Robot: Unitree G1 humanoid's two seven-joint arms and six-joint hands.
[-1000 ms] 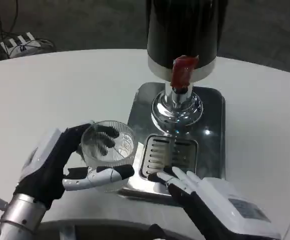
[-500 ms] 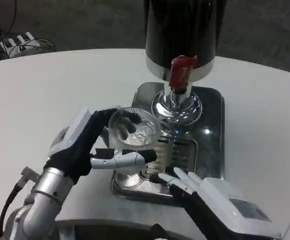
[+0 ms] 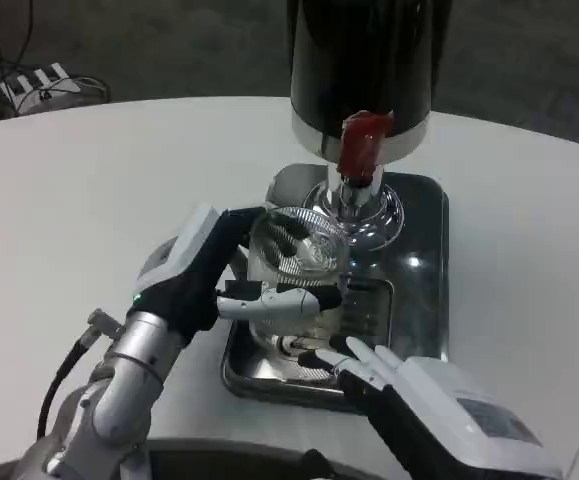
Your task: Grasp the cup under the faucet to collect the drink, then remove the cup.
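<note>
Left hand point(image 3: 214, 275): wrapped around clear ribbed cup point(image 3: 294, 262), fingers on far side, thumb across near side. Cup held upright over steel drip tray point(image 3: 419, 300), just in front of and below red faucet lever point(image 3: 361, 145). Right hand point(image 3: 409, 385): flat at near edge of tray, fingers spread, holding nothing. Black dispenser body point(image 3: 364, 60): standing at back of tray on chrome pedestal point(image 3: 354, 215). White table point(image 3: 89, 190) beneath. Power strip point(image 3: 34, 85) on floor, top left.

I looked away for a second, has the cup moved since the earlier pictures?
Yes. The cup, held in the left hand, has moved right and toward the red faucet, over the steel tray.
</note>
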